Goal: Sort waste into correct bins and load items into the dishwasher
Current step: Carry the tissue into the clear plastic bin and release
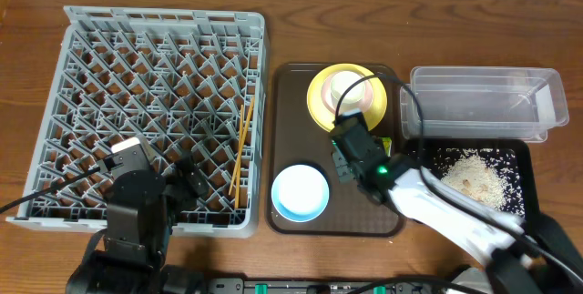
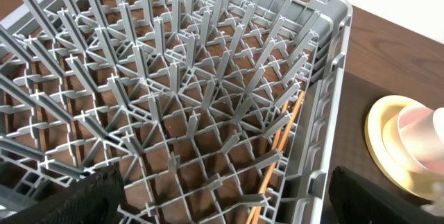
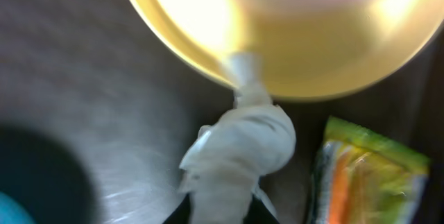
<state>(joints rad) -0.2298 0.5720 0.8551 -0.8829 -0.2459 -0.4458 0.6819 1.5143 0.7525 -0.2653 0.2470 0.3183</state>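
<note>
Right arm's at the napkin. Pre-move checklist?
1. Napkin held by right gripper: ok, pinched between the fingers.
2. Napkin apart from wrapper: ok.
3. Clear container has room: ok, looks empty.
4. Rice in black tray: ok.
5. Left gripper out of the path: ok, open over rack.

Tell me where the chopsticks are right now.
In the overhead view, the chopsticks lie in the grey rack near its right wall, just left of the brown tray.
</note>
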